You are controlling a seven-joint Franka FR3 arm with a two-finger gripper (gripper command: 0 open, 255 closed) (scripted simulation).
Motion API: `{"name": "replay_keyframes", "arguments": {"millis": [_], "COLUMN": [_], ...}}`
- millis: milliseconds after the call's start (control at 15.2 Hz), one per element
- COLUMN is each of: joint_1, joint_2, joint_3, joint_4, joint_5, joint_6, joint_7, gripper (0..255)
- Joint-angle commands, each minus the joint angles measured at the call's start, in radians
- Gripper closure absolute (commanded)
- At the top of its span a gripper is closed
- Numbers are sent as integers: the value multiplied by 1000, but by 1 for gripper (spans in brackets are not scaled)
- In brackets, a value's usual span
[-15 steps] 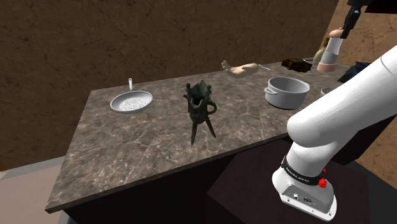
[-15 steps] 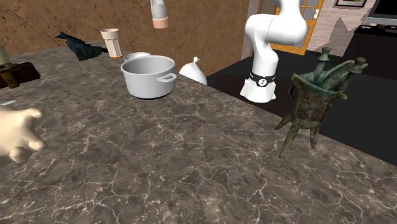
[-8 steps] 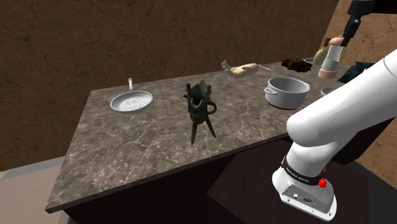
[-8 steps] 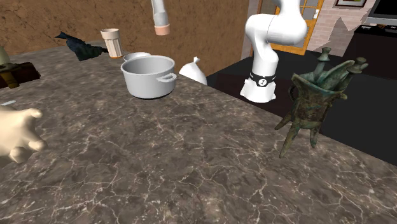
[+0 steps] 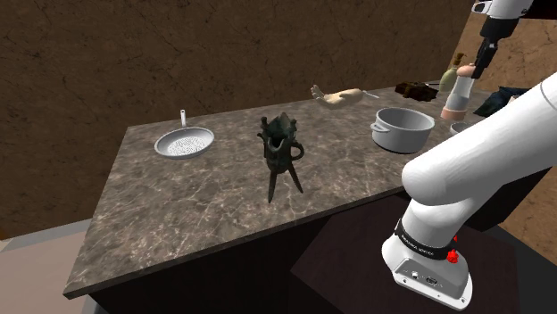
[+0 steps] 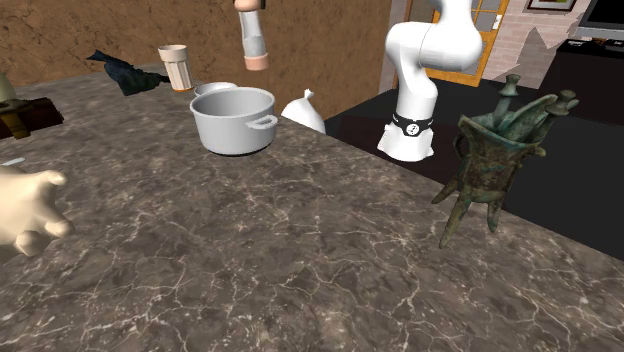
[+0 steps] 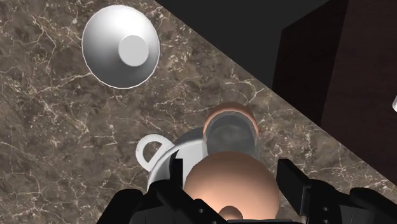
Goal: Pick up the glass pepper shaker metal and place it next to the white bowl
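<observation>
The pepper shaker (image 7: 232,181) is held tight between the two black fingers (image 7: 289,181) of the gripper (image 5: 473,64). It is held up in the air, over the grey pot (image 6: 235,120), and the table is not touched by it. Its see-through middle and pinkish-brown ends can be seen in the second exterior view. The white bowl (image 7: 121,46) is set on the brown stone table (image 5: 205,192), near the pot. A tan cup (image 6: 176,67) is seen close by the bowl. Farther off, a green jug on legs (image 5: 281,152) and a round sieve (image 5: 185,141) are seen.
</observation>
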Motion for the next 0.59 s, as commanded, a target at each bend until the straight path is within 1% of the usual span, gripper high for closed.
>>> {"name": "replay_keyframes", "arguments": {"millis": [0, 528], "joint_1": [-3, -10], "joint_2": [-4, -3], "joint_3": [-5, -32], "joint_4": [-29, -131], "joint_5": [-6, -24], "joint_6": [26, 131], "joint_7": [4, 14], "gripper": [255, 255]}}
